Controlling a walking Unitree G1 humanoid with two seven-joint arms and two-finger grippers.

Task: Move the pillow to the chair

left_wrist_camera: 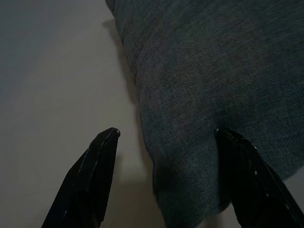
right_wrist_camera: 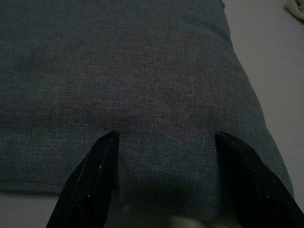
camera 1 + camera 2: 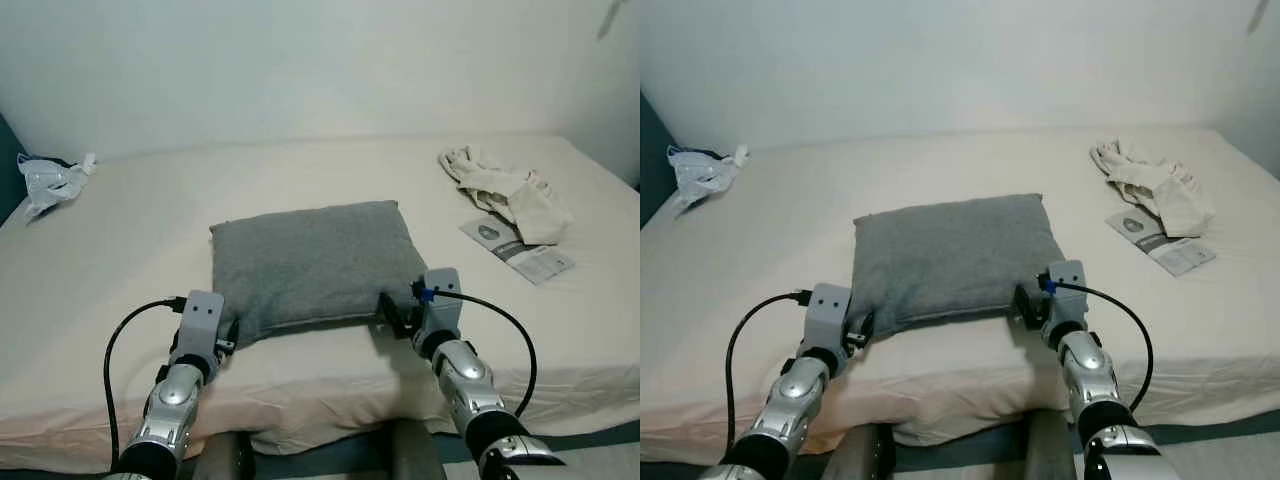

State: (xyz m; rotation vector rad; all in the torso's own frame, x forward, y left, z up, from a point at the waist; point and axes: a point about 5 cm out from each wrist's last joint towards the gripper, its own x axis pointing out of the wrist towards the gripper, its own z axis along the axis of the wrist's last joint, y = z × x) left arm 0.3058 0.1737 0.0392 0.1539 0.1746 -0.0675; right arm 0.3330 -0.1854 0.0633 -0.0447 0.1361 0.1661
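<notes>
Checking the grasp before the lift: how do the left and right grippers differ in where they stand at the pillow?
The left gripper straddles the gray pillow's near left corner, one finger over bare bed sheet. The right gripper meets the near edge close to the right corner, both fingers against fabric. Both are open, and neither has closed on the pillow yet.

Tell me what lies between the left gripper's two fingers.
In the left wrist view, the near corner of the grey pillow sits between the open fingers of the left gripper, with bare bed sheet beside it on one side.
</notes>
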